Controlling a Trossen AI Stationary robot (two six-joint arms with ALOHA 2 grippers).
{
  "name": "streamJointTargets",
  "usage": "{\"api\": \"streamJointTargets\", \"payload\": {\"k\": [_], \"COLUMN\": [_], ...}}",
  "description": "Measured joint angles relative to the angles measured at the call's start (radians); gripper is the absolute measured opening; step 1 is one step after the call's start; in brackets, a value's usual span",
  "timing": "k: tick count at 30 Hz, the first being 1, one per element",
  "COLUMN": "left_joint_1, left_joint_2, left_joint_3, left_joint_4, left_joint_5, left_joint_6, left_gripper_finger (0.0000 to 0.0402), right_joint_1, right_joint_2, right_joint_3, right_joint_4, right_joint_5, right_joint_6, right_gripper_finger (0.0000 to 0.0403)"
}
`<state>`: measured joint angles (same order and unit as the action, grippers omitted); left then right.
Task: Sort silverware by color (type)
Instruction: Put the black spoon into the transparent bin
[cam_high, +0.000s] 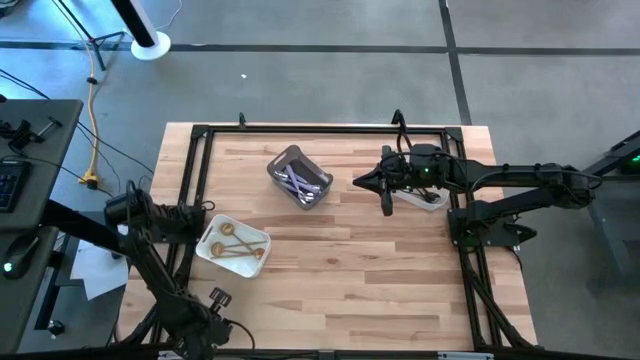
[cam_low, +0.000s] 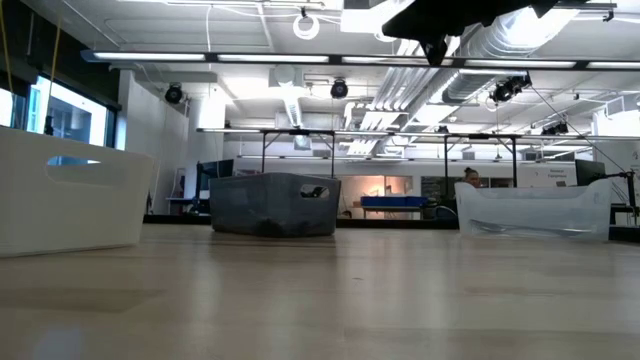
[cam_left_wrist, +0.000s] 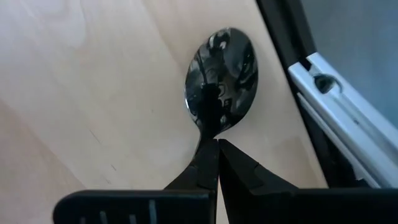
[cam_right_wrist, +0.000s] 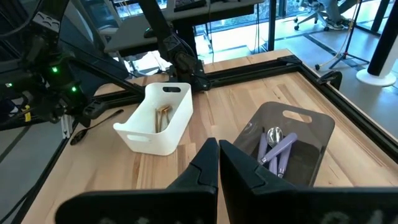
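Note:
My left gripper is near the table's near-left corner, shut and empty just above a dark shiny spoon. Gold pieces lie in the white tray. Lilac-handled pieces lie in the grey bin. My right gripper is shut and empty. It hangs high over the table, just left of the clear tub. My left gripper is over the spoon's neck, just below the bowl, not holding it. The bowl sticks out past the fingertips, close to the black frame rail. The handle is hidden behind the fingers. Whether the spoon touches the table, I cannot tell.
A black metal frame runs around the wooden table top. The white tray stands left, the grey bin in the far middle, the clear tub right. Bare wood lies between them and along the near side.

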<state>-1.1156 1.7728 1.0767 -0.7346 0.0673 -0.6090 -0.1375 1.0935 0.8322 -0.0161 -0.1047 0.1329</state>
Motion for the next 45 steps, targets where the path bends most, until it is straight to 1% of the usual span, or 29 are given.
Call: {"api": "streamJointTargets", "payload": {"k": [5, 8, 11, 19, 23, 29, 38, 41, 45], "left_joint_1": [0.002, 0.009, 0.001, -0.01, -0.011, -0.01, -0.011, -0.01, -0.008], "left_joint_2": [0.012, 0.004, 0.001, 0.001, 0.001, -0.005, -0.026, -0.027, -0.027], "left_joint_3": [0.0, 0.0, 0.0, 0.0, 0.0, 0.0, -0.001, -0.024, -0.048], "left_joint_4": [-0.003, -0.005, -0.005, -0.006, -0.024, -0.051, -0.049, -0.018, 0.003], "left_joint_5": [-0.016, -0.05, -0.06, -0.048, -0.078, -0.101, -0.099, -0.081, -0.052], "left_joint_6": [0.003, -0.045, -0.076, -0.056, -0.043, -0.042, -0.05, -0.043, -0.025], "left_gripper_finger": [0.0, 0.0, 0.0, 0.0, 0.0003, 0.0035, 0.0091, 0.0102, 0.0106], "right_joint_1": [0.0, 0.0, 0.0, 0.0, 0.0, 0.0, 0.0, 0.0, 0.0], "right_joint_2": [0.0, 0.0, 0.0, 0.0, 0.0, 0.0, 0.0, 0.0, 0.0], "right_joint_3": [0.0, 0.0, 0.0, 0.0, 0.0, 0.0, 0.0, 0.0, 0.0], "right_joint_4": [-0.003, -0.003, -0.003, -0.003, -0.004, -0.01, -0.036, -0.04, -0.041], "right_joint_5": [0.0, 0.003, 0.005, 0.022, 0.022, 0.021, 0.021, 0.025, 0.025], "right_joint_6": [0.005, 0.022, 0.024, 0.024, 0.024, 0.05, 0.05, 0.05, 0.05], "right_gripper_finger": [0.0, 0.0, 0.0, 0.0, 0.0, 0.0, 0.0, 0.0, 0.0]}}
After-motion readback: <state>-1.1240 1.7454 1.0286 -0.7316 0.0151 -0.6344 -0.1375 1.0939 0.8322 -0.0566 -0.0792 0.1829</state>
